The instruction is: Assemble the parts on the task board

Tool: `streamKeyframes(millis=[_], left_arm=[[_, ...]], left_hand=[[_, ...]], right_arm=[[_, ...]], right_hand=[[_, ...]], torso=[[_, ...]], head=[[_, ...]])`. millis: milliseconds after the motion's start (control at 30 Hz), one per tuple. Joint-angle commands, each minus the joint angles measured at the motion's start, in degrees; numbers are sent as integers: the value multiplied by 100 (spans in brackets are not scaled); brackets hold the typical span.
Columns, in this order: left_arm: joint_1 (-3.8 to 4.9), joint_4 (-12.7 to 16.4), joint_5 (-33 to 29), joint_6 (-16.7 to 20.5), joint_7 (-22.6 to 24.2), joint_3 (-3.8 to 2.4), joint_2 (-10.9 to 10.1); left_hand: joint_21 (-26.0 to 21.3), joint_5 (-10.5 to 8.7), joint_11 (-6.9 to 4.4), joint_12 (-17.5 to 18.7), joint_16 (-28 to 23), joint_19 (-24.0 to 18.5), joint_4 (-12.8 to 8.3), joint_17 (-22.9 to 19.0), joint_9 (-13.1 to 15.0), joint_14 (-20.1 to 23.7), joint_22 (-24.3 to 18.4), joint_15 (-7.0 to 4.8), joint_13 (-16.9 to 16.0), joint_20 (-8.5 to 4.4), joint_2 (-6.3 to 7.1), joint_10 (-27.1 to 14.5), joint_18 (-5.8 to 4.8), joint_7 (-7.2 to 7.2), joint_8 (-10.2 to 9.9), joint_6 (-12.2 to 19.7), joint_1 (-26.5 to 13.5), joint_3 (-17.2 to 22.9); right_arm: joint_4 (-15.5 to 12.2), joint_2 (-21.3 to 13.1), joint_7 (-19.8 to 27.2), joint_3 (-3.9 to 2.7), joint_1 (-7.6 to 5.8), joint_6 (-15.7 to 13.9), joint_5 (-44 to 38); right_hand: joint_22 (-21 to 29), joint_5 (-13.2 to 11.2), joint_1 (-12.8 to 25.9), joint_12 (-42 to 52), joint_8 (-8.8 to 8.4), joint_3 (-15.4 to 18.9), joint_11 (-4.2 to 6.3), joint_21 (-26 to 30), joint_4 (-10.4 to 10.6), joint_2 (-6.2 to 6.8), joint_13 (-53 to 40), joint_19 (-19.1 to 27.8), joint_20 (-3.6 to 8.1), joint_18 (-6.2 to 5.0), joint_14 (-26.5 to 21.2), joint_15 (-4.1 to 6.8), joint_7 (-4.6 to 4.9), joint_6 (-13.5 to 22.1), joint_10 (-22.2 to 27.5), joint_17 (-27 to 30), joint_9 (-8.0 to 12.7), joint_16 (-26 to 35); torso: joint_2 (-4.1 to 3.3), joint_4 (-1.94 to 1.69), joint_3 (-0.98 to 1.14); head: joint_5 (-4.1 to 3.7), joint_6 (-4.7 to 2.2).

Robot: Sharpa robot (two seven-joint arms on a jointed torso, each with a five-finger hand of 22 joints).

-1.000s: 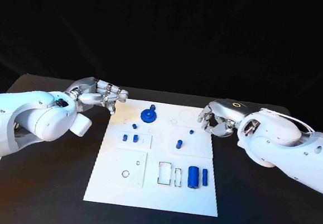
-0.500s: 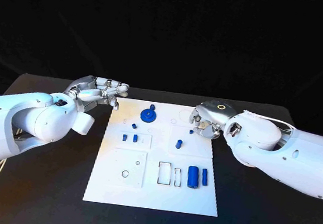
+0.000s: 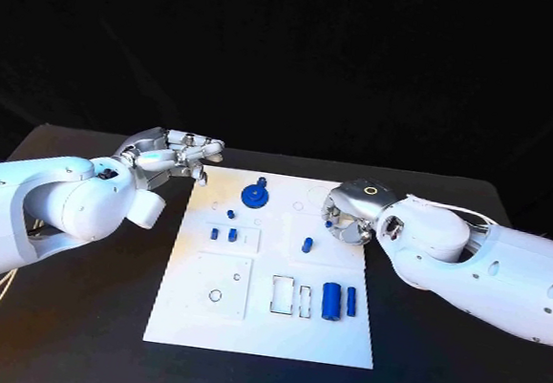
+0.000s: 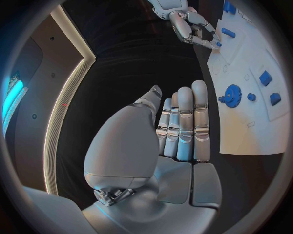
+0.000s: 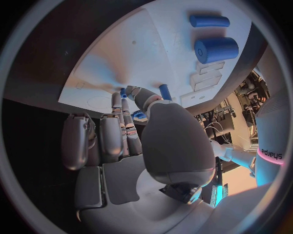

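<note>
The white task board (image 3: 262, 329) lies in the middle of the table. A blue gear (image 3: 256, 196) sits near its far edge, and the left wrist view shows the gear (image 4: 232, 94) too. Small blue parts (image 3: 223, 235) lie at mid-board, beside a blue peg (image 3: 307, 245). A thick blue cylinder (image 3: 331, 300) and a thin one (image 3: 350, 301) rest at the near right. My right hand (image 3: 353, 212) hangs over the far right of the board. Its fingertips (image 5: 116, 96) close in around a small blue part (image 5: 124, 92); a firm pinch is not plain. My left hand (image 3: 178, 154) hovers beyond the board's far left corner, fingers straight, holding nothing.
Several empty recesses (image 3: 290, 297) are cut into the board near the cylinders, and a small ring hole (image 3: 215, 296) sits at the near left. Black table (image 3: 64, 316) surrounds the board on all sides.
My right hand has moved left and down onto the board's far right, toward the small blue part. My left hand has drifted slightly right, its fingers as before.
</note>
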State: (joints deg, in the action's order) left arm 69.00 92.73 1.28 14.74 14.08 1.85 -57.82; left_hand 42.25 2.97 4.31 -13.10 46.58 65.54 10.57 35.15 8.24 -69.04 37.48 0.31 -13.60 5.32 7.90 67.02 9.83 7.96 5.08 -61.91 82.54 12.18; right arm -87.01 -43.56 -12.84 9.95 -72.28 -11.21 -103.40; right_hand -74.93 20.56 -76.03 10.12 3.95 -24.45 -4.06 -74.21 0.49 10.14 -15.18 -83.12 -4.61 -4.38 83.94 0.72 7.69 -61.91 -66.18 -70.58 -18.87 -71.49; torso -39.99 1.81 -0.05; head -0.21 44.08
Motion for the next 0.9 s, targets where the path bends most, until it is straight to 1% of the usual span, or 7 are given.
streamKeyframes(millis=[33,167,600,733,900], left_arm=[[2,18,-65,-29,35,-4,15],[3,20,-61,-17,16,-4,11],[4,27,-19,-40,-38,-4,15],[4,32,16,-49,-51,-5,16],[5,37,40,-56,-68,-5,20]], left_hand=[[-44,-18,15,-28,-31,42,7,-13,-11,50,-16,5,-14,5,-75,-65,68,33,-5,15,26,-44],[-62,-18,22,-42,-30,50,-4,-19,-14,55,-29,10,-23,8,-93,-95,68,41,-12,31,49,-50],[-92,-19,38,-65,-30,62,-13,-30,-22,67,-50,22,-37,16,-105,-151,66,59,-26,68,66,-77],[-99,-19,42,-70,-30,64,-13,-32,-24,70,-54,25,-40,18,-109,-164,66,63,-30,76,68,-84],[-115,-19,48,-83,-29,69,-20,-37,-28,78,-65,30,-47,23,-118,-192,66,71,-35,93,82,-95]], right_arm=[[-2,21,-28,1,13,154,-131],[21,42,-46,1,24,135,-131],[124,123,-43,1,58,87,-122],[161,152,-24,1,73,67,-106],[210,176,-2,0,90,71,-90]], right_hand=[[-193,33,15,-5,12,-32,4,-40,-1,49,7,-25,5,73,323,-15,7,-43,44,-7,7,-25],[-208,66,15,4,16,-40,8,-53,7,40,14,-26,5,75,321,-13,3,-53,47,-10,14,-35],[-276,93,-13,27,25,-87,13,-126,16,-8,32,-48,7,89,321,-6,1,-75,49,-48,30,-85],[-296,82,-30,35,25,-115,15,-146,18,-33,41,-53,8,93,319,-4,0,-78,53,-55,37,-98],[-337,25,-77,63,33,-181,18,-187,5,-69,58,-63,8,100,316,0,-4,-100,48,-73,52,-131]], torso=[[-2,-3,0],[2,3,1],[2,0,6],[-2,0,4],[2,1,6]], head=[[-6,14],[-15,18],[-21,42],[-25,39],[-30,54]])
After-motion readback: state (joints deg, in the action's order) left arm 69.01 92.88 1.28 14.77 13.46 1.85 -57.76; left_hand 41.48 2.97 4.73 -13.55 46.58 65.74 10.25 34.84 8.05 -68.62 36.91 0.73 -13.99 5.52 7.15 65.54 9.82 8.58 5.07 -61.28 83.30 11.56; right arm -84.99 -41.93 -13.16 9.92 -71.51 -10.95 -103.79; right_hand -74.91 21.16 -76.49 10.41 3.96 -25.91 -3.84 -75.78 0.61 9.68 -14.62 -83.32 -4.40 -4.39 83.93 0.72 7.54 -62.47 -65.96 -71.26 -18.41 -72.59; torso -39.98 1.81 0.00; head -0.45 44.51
